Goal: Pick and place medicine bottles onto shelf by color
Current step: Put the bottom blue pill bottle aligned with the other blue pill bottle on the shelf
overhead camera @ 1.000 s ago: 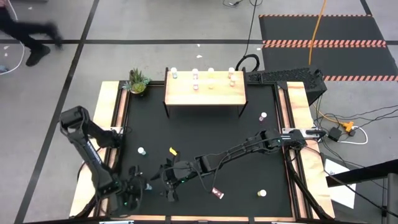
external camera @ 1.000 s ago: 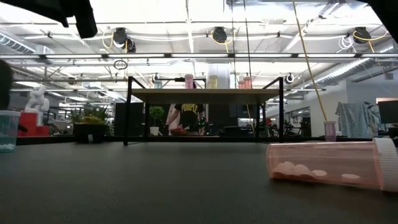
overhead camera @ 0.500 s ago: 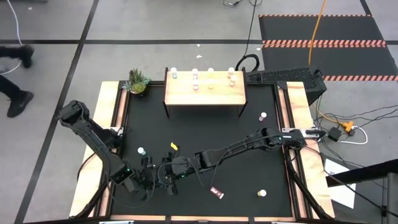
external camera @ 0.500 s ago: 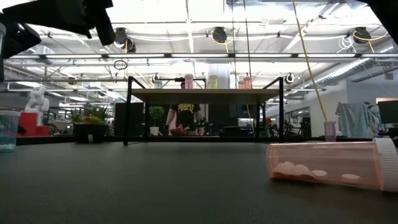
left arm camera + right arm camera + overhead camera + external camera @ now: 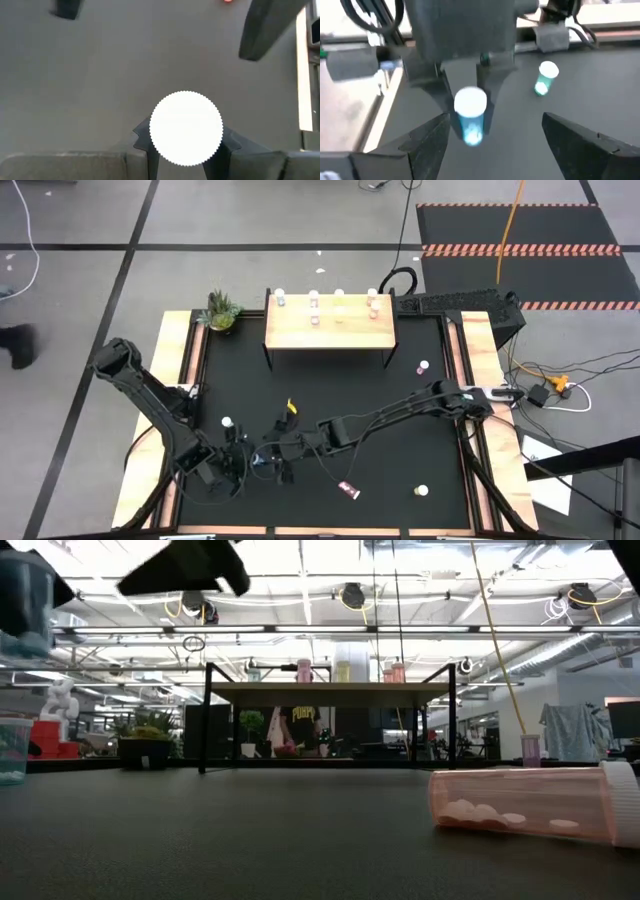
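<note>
One blue-tinted bottle (image 5: 470, 116) sits clamped between the fingers of my left gripper (image 5: 465, 107), white cap (image 5: 186, 127) up, lifted clear of the black table (image 5: 400, 390) near its front-left part; I hold it by the body just under the cap so it hangs upright and can be set down standing. From my left wrist the cap fills the gap between my two fingers (image 5: 144, 141), which press in on either side of it. My right gripper (image 5: 270, 463) hovers just beside, its fingers spread wide and gripping nothing, facing the held bottle as if ready to receive it or steady it; I judge a handover possible but cannot be sure. Another greenish-blue bottle (image 5: 545, 78) stands on the table behind my left gripper, toward the left edge. A pink bottle (image 5: 530, 804) lies on its side near the front, pills showing inside, so it will need righting or a sideways grip. Two more stand on the right part of the table, one (image 5: 424, 367) farther back and one (image 5: 421, 491) nearer the front, and a small yellow piece (image 5: 291, 407) is on my right gripper. Farther back, the wooden shelf (image 5: 330, 330) already carries several bottles (image 5: 314, 303) in a row along its rear edge, with a potted plant (image 5: 221, 310) at its left. The blue one in my grip has the whole table to cross to get there.
</note>
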Robot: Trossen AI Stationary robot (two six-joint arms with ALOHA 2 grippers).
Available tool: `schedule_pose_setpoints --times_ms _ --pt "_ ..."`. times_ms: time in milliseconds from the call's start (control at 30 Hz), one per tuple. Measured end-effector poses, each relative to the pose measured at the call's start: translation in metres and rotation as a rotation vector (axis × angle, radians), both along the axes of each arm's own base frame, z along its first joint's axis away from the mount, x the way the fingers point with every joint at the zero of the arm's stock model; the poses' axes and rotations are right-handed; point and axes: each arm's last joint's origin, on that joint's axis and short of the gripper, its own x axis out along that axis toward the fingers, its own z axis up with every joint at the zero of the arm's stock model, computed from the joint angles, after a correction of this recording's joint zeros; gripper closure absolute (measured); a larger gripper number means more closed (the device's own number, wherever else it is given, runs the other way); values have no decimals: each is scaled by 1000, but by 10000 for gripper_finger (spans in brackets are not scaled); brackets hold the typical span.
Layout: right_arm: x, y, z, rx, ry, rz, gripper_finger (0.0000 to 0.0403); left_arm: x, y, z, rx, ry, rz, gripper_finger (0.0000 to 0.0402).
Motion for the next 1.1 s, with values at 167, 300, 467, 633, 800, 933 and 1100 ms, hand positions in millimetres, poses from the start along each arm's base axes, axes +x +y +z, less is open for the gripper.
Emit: schedule_pose_setpoints --times_ms 167,300,467,633,800,933,1100 --pt "0 -1 2 7 -29 12 90 0 2 3 21 -12 -24 293" --pt "4 -3 -1 50 -106 34 90 2 5 5 30 -20 -22 293" --pt "4 -5 -6 58 -99 41 90 5 8 8 23 -43 -20 293" --pt "4 -6 -7 55 -95 39 107 10 7 14 12 -108 -43 293" --pt "5 -9 -7 57 -95 38 149 13 9 14 24 -111 -47 293" --pt "5 -9 -7 66 -90 55 177 15 12 14 21 -108 -37 293" --pt "5 -10 -7 74 -80 76 200 17 14 14 27 -106 -33 293"
